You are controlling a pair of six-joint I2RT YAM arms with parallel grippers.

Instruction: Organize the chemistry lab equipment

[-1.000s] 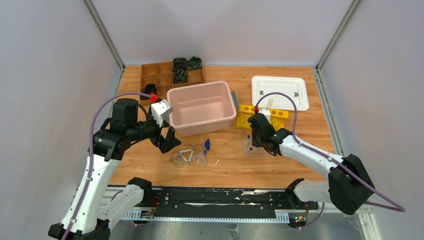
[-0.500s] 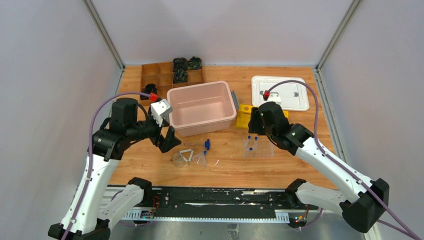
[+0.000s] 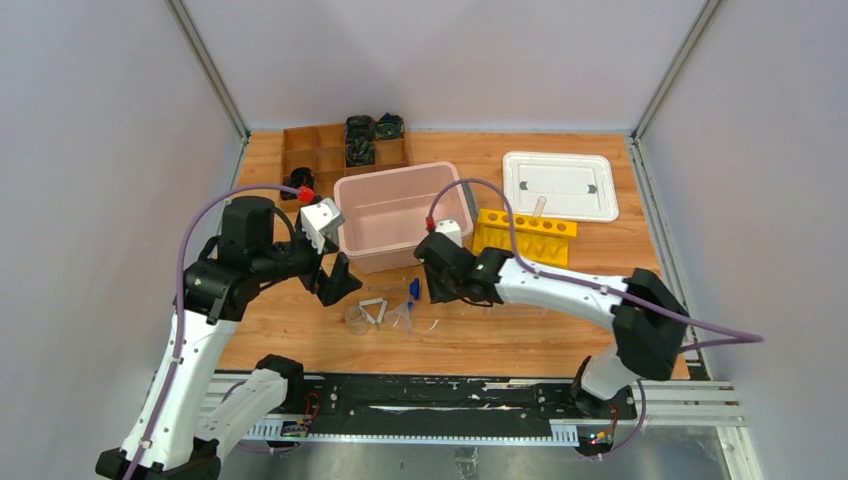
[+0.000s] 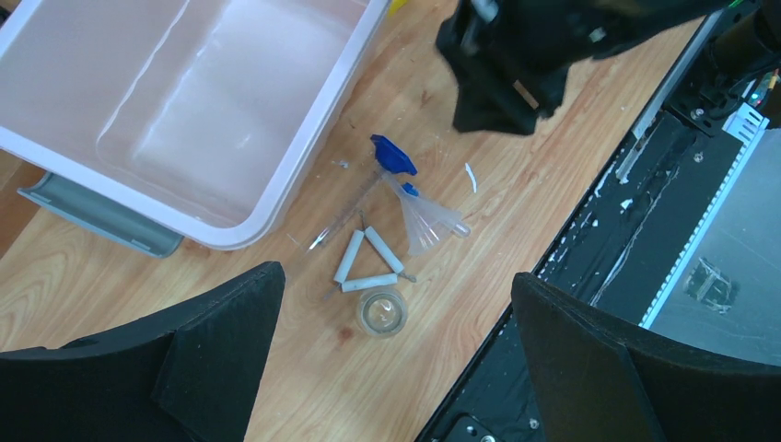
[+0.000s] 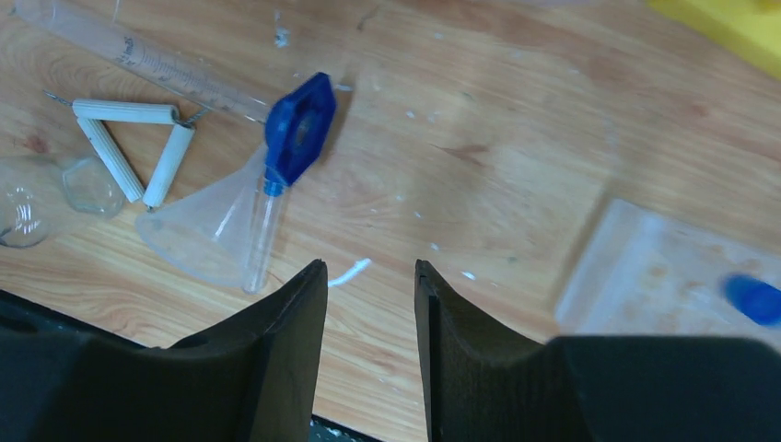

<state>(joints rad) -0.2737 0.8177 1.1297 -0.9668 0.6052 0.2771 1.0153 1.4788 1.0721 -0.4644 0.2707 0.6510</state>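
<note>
A small clear beaker [image 4: 382, 311], a white wire triangle [image 4: 368, 262], a clear funnel [image 4: 428, 216] and a blue-tipped rod [image 4: 393, 155] lie together on the wood in front of the pink bin. My left gripper [image 4: 396, 276] hangs wide open above them, holding nothing. My right gripper [image 3: 437, 290] stands just right of the rod [image 5: 299, 124] and funnel [image 5: 207, 230], jaws apart over bare wood, nothing between them [image 5: 368, 267]. The clear tray [image 5: 663, 276] with a blue cap in it lies to its right. The yellow rack [image 3: 525, 235] holds one clear tube.
The large pink bin [image 3: 350, 215] stands open behind the cluster, its white lid [image 3: 560, 185] at the back right. A brown compartment box [image 3: 310, 150] sits at the back left. The black rail [image 3: 430, 395] runs along the near edge.
My right arm has left the clear tray and yellow rack and swung left to the blue-tipped rod and funnel, its jaws opening on the way. The left arm has not moved.
</note>
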